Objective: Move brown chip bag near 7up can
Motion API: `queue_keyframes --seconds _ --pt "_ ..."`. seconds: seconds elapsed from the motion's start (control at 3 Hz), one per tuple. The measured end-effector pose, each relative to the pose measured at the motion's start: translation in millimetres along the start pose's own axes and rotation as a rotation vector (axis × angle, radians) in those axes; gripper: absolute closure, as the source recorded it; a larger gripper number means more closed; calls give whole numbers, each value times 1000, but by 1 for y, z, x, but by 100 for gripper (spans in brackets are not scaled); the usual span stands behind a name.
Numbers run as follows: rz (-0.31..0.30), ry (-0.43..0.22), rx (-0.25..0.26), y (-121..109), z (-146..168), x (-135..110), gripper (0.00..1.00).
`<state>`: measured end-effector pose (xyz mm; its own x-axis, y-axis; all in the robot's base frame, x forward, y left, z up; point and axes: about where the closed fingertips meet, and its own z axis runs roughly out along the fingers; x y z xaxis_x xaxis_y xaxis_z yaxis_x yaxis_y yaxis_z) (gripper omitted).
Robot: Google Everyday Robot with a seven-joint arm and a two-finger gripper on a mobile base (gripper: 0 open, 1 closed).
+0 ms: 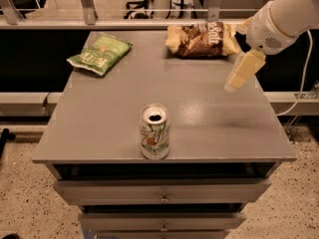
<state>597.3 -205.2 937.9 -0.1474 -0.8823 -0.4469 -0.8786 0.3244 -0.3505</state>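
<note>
The brown chip bag (202, 40) lies flat at the far edge of the grey table (209, 118), right of centre. The 7up can (155, 132) stands upright near the table's front edge, about in the middle, with its top opened. My gripper (237, 78) hangs from the white arm at the right, above the table's right side. It is just in front of and to the right of the brown bag, not touching it, and far from the can. It holds nothing that I can see.
A green chip bag (99, 54) lies at the far left of the table. Drawers (162, 190) sit under the tabletop. A railing and a dark gap run behind the table. A cable (299, 91) hangs at the right.
</note>
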Motion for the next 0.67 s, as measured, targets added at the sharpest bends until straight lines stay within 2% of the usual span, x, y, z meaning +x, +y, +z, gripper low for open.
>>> queue_keyframes --seconds 0.33,0.67 --pt "66 -144 78 -57 39 -12 0" --pt "122 -236 118 -91 64 -20 0"
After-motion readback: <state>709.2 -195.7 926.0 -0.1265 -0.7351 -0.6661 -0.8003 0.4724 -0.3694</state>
